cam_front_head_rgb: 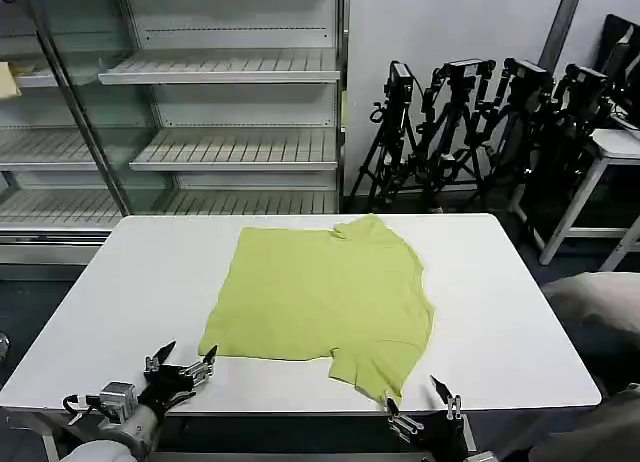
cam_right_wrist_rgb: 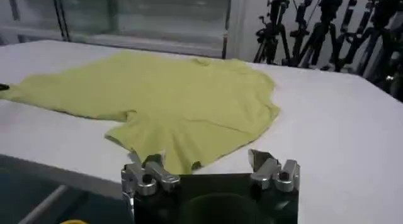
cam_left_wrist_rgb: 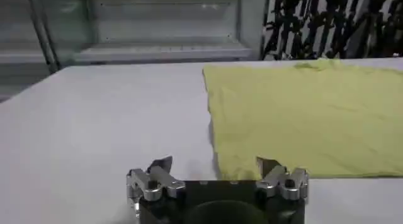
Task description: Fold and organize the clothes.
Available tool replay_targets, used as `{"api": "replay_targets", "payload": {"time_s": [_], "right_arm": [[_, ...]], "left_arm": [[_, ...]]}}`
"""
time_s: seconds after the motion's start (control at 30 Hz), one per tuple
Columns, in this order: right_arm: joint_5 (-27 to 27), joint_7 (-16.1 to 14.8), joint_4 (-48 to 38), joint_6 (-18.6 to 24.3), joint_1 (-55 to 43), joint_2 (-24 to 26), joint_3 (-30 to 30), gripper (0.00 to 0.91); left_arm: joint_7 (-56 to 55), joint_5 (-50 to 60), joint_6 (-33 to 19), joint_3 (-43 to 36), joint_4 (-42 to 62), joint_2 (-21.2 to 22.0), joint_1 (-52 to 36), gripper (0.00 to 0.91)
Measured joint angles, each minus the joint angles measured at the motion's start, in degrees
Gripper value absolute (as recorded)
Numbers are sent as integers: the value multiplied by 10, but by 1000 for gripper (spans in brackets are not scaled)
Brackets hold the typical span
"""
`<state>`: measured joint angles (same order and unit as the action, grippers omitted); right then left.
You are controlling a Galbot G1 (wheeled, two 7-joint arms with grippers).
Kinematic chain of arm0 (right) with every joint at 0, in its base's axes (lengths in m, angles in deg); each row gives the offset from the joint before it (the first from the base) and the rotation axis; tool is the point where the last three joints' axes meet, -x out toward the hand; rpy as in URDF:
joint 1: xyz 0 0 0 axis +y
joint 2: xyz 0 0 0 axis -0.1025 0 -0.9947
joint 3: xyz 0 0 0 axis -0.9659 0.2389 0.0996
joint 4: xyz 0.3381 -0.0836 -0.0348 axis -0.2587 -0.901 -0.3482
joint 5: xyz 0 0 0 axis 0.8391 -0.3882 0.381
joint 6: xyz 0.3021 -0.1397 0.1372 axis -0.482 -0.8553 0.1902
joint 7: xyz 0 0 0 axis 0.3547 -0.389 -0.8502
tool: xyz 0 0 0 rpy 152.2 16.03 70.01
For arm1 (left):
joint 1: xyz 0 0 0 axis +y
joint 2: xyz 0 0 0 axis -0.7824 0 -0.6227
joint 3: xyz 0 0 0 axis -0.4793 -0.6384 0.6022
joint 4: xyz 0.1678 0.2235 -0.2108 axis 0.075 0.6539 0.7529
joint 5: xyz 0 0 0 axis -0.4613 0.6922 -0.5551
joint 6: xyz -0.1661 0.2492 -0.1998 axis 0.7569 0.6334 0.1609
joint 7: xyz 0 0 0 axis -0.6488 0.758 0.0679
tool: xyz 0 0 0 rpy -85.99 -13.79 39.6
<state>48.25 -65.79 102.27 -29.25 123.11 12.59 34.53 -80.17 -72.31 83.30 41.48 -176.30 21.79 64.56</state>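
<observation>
We had both grippers low at the near table edge, jaws spread wide, nothing held. The left gripper (cam_front_head_rgb: 182,363) sat just short of the hem corner of the lime T-shirt (cam_front_head_rgb: 325,297), which lay ahead and slightly to its inner side; in the left wrist view that corner sat right between the fingertips (cam_left_wrist_rgb: 162,163). The right gripper (cam_front_head_rgb: 430,397) hung beside the near sleeve (cam_right_wrist_rgb: 165,140), whose tip reached almost to the table lip just in front of it.

Risks, as we judged them: the fabric looked thin and limp, so a pinch could catch only the top layer or slip off. A finger driven too flat might shove the cloth into a bunch vs. getting under it. The sleeve near the edge could get dragged off the table (cam_front_head_rgb: 520,312) if the right side pulled toward us.

Materials: the shirt was soft, matte, mildly wrinkled, spread flat w/ the collar at the right side. The table was smooth white laminate, so the cloth probably slides easily. Beyond it stood slatted metal shelving (cam_front_head_rgb: 225,67) and black tripods (cam_front_head_rgb: 470,122).
</observation>
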Motion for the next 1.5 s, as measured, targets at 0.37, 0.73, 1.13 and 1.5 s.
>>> {"api": "replay_targets", "payload": {"time_s": [0.37, 0.73, 1.13, 1.5], "right_arm": [[2, 7, 1, -23, -8, -2, 15, 0], [4, 9, 1, -34, -11, -4, 25, 0], [4, 2, 3, -31, -18, -2, 25, 0], [16, -5, 17, -34, -48, 0, 7, 0]], "left_arm": [[4, -7, 10, 1, 8, -1, -3, 10], [11, -17, 11, -2, 16, -1, -6, 10], [25, -20, 13, -6, 13, 1, -1, 10], [31, -32, 16, -10, 5, -10, -19, 10]]}}
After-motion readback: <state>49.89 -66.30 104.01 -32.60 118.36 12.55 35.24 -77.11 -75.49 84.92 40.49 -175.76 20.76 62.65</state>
